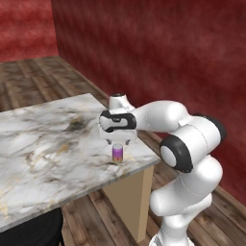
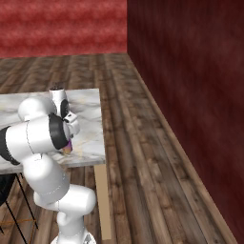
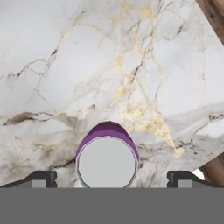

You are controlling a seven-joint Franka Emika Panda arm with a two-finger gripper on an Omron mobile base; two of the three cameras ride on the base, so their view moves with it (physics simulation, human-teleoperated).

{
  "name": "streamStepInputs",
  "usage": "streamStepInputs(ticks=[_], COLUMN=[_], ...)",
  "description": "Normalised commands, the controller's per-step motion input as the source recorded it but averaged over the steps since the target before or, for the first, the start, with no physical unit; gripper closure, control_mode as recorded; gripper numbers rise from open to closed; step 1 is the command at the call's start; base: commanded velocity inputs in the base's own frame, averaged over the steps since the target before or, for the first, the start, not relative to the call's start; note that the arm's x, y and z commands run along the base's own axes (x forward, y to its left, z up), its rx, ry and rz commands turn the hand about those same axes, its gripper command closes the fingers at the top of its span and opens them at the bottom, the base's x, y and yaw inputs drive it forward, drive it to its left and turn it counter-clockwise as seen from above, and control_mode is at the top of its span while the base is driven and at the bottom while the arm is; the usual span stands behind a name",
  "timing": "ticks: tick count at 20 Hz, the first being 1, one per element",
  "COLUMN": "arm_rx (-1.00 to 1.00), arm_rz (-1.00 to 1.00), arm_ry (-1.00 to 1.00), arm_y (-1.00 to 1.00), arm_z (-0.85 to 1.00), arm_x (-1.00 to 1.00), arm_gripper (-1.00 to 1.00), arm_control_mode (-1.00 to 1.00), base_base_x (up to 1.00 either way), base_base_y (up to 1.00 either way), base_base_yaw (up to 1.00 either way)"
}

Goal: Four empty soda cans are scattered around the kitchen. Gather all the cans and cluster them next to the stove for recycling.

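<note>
Directly beneath the end effector (image 3: 112,180) stands the purple soda can (image 3: 106,159), upright on the marble counter (image 3: 65,65), centred between 2 wide-spread, empty fingertips (image 3: 43,178).

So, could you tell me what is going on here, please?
The robot's gripper hangs open right above a purple can that stands upright near the corner of the marble table. The fingertips sit either side of the can's silver top, not touching it. Nothing is gripped yet.
</note>
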Motion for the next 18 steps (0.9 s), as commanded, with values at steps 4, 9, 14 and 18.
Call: streamStepInputs(ticks=[4,9,14,18], arm_rx=[0.0,0.0,0.0,0.0], arm_rz=[-0.02,-0.01,-0.01,0.0], arm_ry=[0.0,0.01,0.0,0.0], arm_y=[0.04,0.01,0.0,0.0], arm_z=[-0.15,-0.12,-0.14,-0.13], arm_x=[0.0,0.0,0.0,0.0], arm_gripper=[-1.0,-1.0,-1.0,-1.0], arm_control_mode=[-1.0,-1.0,-1.0,-1.0], base_base_x=[0.0,0.0,0.0,0.0], base_base_y=[0.0,0.0,0.0,0.0], base_base_yaw=[0.0,0.0,0.0,0.0])
